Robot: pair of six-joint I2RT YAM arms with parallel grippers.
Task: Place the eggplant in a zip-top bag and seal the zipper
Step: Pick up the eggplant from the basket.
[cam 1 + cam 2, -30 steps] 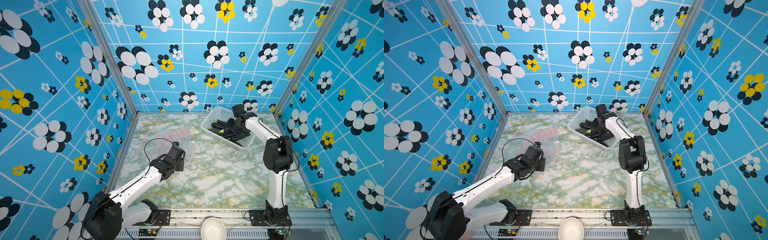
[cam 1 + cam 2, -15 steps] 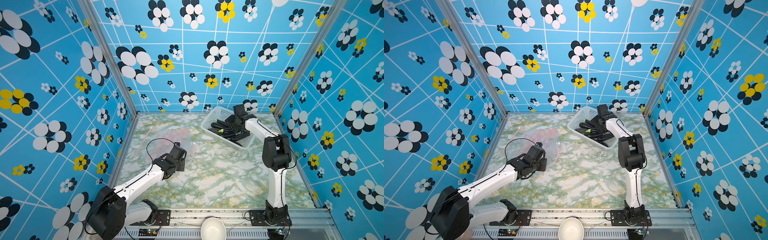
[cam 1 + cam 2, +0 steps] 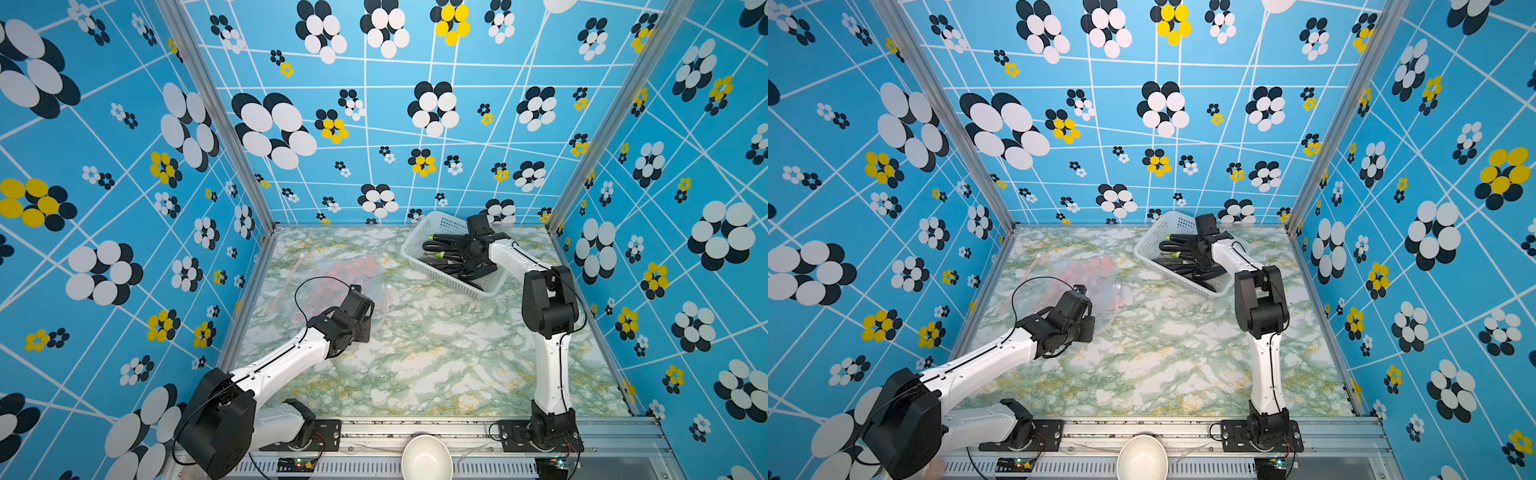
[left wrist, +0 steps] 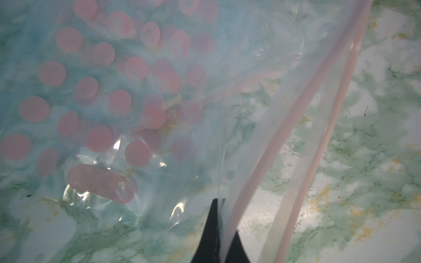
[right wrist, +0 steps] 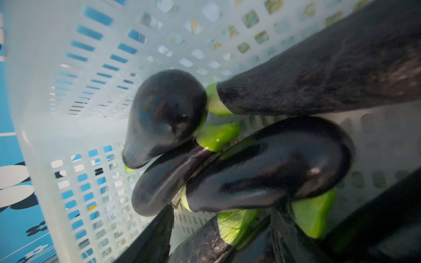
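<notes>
The clear zip-top bag (image 3: 345, 274) (image 3: 1084, 270) with pink dots lies at the left rear of the table. My left gripper (image 4: 219, 227) (image 3: 360, 293) is shut on one lip of its mouth. The pink zipper strips (image 4: 296, 127) stand apart, so the mouth is open. Several dark eggplants (image 5: 273, 168) (image 3: 446, 243) with green caps lie in the white basket (image 3: 432, 220) (image 3: 1167, 218). My right gripper (image 5: 262, 239) (image 3: 457, 257) (image 3: 1190, 259) is down among them, open. Its fingers (image 5: 157, 236) flank a dull eggplant (image 5: 205, 246) without closing on it.
The basket wall (image 5: 68, 91) stands close beside my right gripper. A white bowl (image 3: 426, 457) (image 3: 1142, 457) sits on the front rail between the arm bases. Blue patterned walls enclose the marble table (image 3: 436, 353) on three sides.
My right gripper has turned, deeper among the eggplants, and its jaws have widened slightly. My left arm has edged forward with the bag lip still pinched.
</notes>
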